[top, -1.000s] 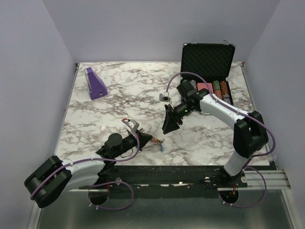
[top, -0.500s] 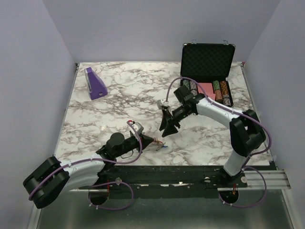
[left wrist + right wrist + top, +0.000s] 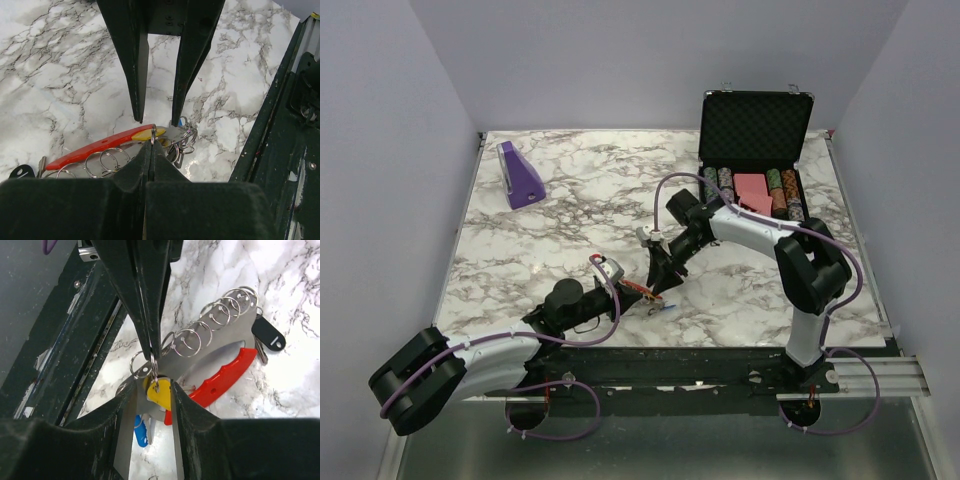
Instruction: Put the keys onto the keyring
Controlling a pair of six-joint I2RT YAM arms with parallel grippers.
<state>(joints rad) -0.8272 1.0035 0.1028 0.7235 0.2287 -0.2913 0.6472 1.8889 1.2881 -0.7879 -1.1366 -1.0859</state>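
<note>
**Claws, two.**
- Your left claw: pressed together, pinching one thin ring of the keyring.
- Your right claw: spread, its tips meeting the left claw's tip almost head-on.

**Keyring, one.** It trails sideways from the left claw's tip.
- One red crescent.
- One dark tag.
- A row of small metal rings, too overlapped for you to count surely.

**Coloured keys seen, two.**
- Yellow key, one: its head sits between the right claw's fingers, right at the pinched ring. You cannot tell whether it is threaded on or gripped.
- Blue key, one: hanging from the keyring's end, near the right claw.

**Other items.** All are well apart from both claws.
- One purple wedge.
- One open black case holding poker chips.
</note>
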